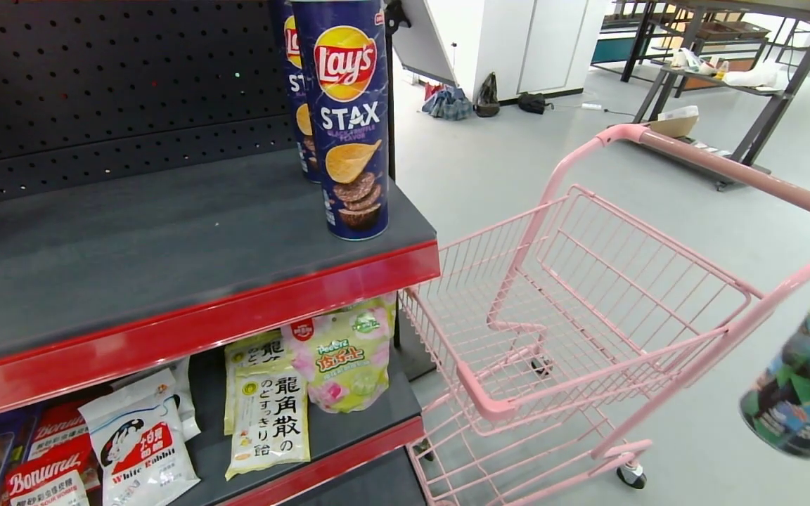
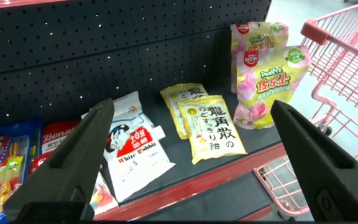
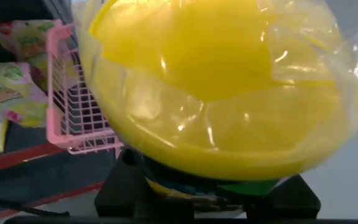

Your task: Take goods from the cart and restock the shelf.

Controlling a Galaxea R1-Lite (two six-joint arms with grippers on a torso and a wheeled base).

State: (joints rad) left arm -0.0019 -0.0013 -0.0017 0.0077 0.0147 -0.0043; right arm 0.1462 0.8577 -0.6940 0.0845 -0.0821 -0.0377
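A tall chips can with a dark multicoloured label hangs in the air at the far right, beside the pink cart's handle. Its yellow plastic lid looms close in the right wrist view, and my right gripper is shut on the can's body below it. The pink wire cart stands right of the shelf with a bare basket. Two dark blue chips cans stand at the right end of the upper shelf. My left gripper is open, in front of the lower shelf.
The lower shelf holds flat snack bags: a white candy bag, yellow lozenge packets and pink-green pouches. The upper shelf has wide free room left of the cans. Tables and bags stand far off on the grey floor.
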